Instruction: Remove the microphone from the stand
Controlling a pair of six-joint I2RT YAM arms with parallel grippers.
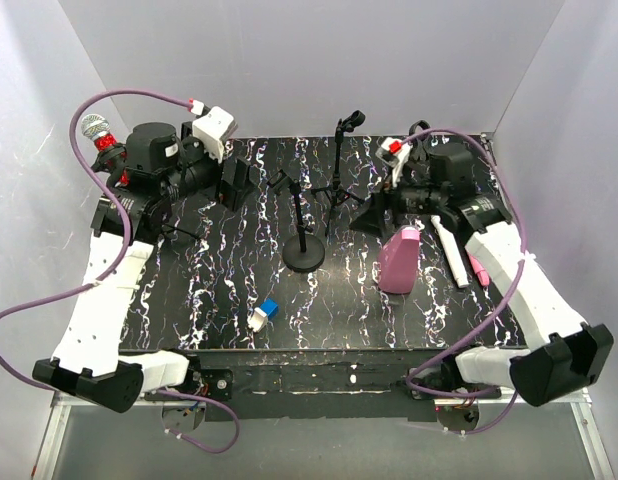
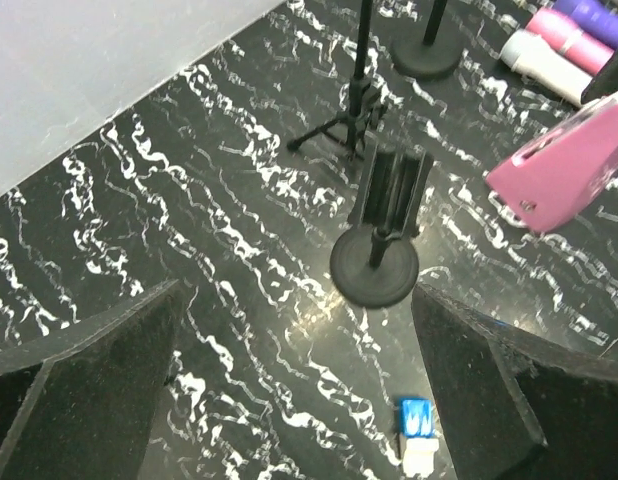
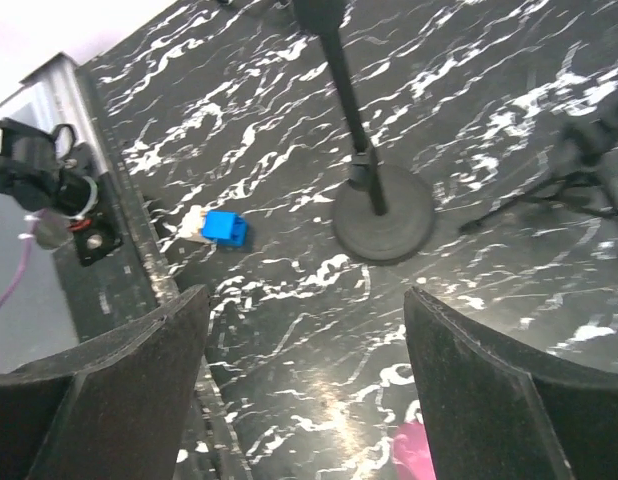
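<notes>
The stand (image 1: 304, 250) has a round black base and stands mid-table, and its clip (image 1: 289, 183) on top is empty. The left wrist view shows the same stand (image 2: 374, 265) with its bare clip (image 2: 391, 185). In the right wrist view the stand (image 3: 382, 222) is ahead. A microphone (image 1: 94, 128) with a silver mesh head and a red body is held up in a stand's clip at the far left, behind the left arm and partly hidden. My left gripper (image 1: 239, 182) (image 2: 299, 380) is open, left of the clip. My right gripper (image 1: 374, 215) (image 3: 304, 380) is open to the stand's right, holding nothing.
A black tripod stand (image 1: 339, 180) rises behind the round-base stand. A pink bottle (image 1: 399, 258), a white tube (image 1: 451, 250) and a pink pen (image 1: 477, 268) lie at the right. A small blue-and-white object (image 1: 263, 314) sits near the front edge.
</notes>
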